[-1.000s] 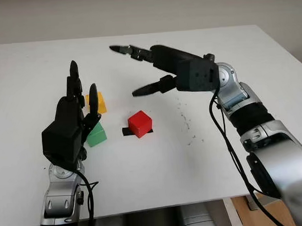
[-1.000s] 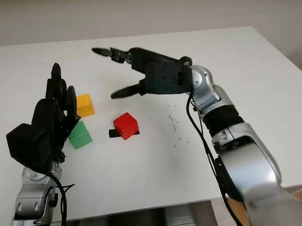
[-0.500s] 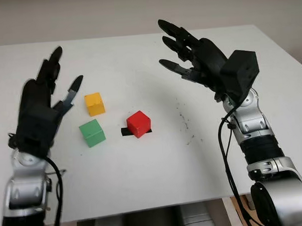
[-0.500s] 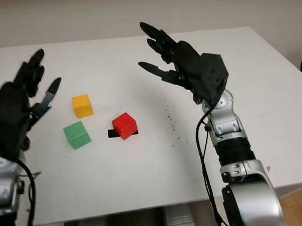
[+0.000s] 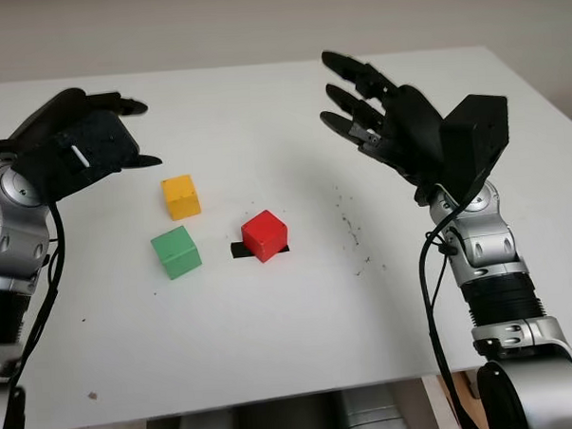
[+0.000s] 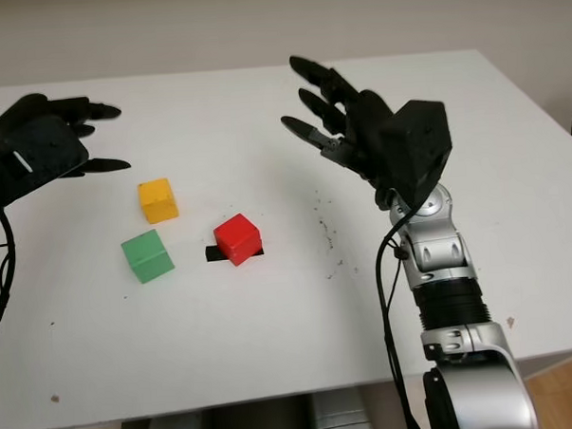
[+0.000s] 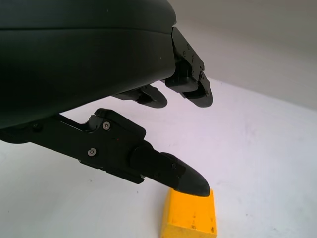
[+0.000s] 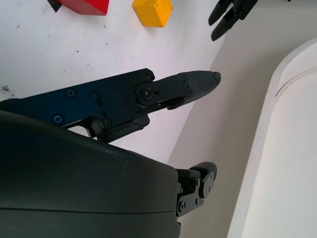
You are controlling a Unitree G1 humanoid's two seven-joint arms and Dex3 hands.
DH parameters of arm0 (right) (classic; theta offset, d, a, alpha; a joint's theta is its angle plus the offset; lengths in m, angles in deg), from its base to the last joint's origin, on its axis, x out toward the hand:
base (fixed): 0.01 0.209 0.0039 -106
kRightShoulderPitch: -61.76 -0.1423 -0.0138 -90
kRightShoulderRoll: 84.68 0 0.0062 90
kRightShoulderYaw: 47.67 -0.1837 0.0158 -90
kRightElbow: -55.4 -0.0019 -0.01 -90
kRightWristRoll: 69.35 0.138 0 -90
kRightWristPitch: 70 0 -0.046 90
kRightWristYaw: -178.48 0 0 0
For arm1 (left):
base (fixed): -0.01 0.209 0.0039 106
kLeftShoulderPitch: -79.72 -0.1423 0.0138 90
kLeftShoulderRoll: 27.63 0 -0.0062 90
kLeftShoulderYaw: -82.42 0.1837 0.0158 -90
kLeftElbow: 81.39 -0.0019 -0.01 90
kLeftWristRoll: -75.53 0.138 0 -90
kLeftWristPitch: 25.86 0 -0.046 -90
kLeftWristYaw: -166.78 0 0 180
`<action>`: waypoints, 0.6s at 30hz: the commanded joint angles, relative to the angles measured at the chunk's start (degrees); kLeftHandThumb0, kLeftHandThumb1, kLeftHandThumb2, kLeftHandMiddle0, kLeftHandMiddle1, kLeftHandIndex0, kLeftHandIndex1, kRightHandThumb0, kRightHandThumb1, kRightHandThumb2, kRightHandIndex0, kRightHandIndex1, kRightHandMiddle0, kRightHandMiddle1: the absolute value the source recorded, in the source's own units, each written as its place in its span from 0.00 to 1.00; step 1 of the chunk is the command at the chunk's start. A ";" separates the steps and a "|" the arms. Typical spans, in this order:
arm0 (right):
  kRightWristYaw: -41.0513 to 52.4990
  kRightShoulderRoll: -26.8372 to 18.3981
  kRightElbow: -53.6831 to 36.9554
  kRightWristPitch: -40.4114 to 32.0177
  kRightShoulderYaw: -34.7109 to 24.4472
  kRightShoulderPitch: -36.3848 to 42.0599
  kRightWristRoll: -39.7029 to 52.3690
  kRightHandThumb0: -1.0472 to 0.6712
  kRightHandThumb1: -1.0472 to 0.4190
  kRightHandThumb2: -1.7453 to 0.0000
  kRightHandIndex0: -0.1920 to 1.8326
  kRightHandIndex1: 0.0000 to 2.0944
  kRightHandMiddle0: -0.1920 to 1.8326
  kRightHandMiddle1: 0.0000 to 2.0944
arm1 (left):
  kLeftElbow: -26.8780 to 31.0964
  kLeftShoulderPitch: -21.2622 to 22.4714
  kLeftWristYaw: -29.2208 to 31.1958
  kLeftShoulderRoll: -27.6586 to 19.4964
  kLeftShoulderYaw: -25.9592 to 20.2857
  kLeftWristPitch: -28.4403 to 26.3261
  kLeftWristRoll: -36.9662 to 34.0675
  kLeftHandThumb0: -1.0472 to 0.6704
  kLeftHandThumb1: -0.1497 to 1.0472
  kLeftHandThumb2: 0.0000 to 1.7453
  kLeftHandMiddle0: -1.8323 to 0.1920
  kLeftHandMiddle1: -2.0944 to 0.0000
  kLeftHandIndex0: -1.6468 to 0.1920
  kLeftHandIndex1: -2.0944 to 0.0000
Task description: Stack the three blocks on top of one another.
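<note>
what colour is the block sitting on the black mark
Red; the red block on the black mark shows best in the left eye view.

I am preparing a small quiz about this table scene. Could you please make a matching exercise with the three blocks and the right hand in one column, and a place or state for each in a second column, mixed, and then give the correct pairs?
Column one:
1. yellow block
2. green block
3. red block
4. right hand

Column two:
A. raised above the table's right half, open
B. on a small black mark
C. farthest block from the robot
D. leftmost block, nearer the robot than the yellow one

Pairs: 1-C, 2-D, 3-B, 4-A
</note>
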 commanded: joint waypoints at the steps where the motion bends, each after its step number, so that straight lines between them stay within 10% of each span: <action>1: -0.26 0.22 -1.71 -0.40 -0.85 0.50 0.71 0.22 0.00 0.90 0.19 0.05 0.14 0.21 | -2.53 3.28 0.50 0.44 1.40 1.04 0.51 0.27 0.87 0.03 0.73 0.97 0.70 0.91; 18: -1.54 0.95 -2.91 -1.95 -1.55 1.59 2.22 0.23 0.00 0.92 0.19 0.03 0.06 0.37 | -9.90 7.11 3.26 4.51 8.34 0.37 4.67 0.22 0.86 0.03 0.79 0.98 0.74 0.95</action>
